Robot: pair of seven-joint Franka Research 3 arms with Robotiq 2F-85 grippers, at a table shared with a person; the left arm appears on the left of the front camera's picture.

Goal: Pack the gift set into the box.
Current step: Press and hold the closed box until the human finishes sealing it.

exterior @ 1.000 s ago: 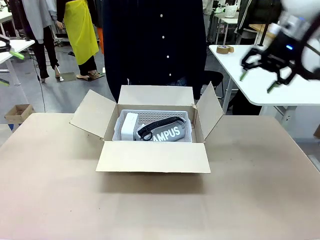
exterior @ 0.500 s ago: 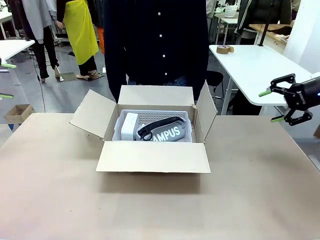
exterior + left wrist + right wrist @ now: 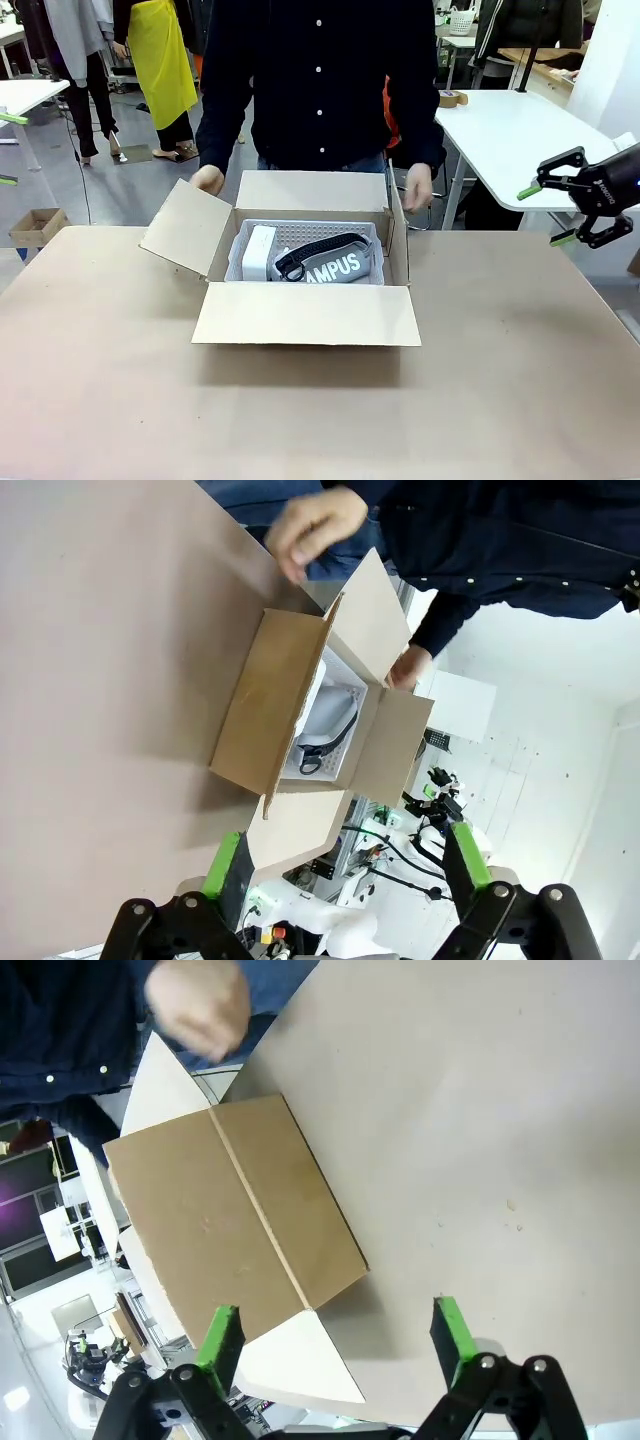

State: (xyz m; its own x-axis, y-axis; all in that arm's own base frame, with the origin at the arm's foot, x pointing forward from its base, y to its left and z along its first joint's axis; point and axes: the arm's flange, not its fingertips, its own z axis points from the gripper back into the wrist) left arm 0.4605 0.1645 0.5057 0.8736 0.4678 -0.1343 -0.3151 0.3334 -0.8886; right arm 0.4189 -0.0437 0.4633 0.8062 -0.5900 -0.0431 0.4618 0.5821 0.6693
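Out ahead of the left claw (image 3: 345, 860), past its green fingertips (image 3: 222, 865), the box (image 3: 300, 710) sits on the brown table (image 3: 100, 680) with its flaps open. The fingers are spread wide with nothing between them, well clear of the cardboard. Same deal for the right claw (image 3: 335, 1332): spread wide and holding nothing. The box (image 3: 235, 1210) lies beyond its tips, so from there you mostly get the outside of a flap. In the front view the right claw (image 3: 545, 214) hangs near the table's far right corner, and the box (image 3: 310, 190) is well off to its left, about mid-table.

Inside the box there's a grey tray (image 3: 300, 232) with the gift set. A small white carton (image 3: 260, 252) is on the side farther from the right claw. A grey pouch (image 3: 340, 270) with "AMPUS" readable on it is nearer that claw, with a black strap (image 3: 318, 247) lying across its top.

The person stands on the far side of the box from both claws. One hand (image 3: 208, 180) is at the top corner of the splayed flap (image 3: 185, 228) on the side away from the right claw. The other hand (image 3: 418, 185) is by the upright flap (image 3: 397, 225) on the right claw's side. The near flap (image 3: 305, 315) is folded out flat toward the robot.
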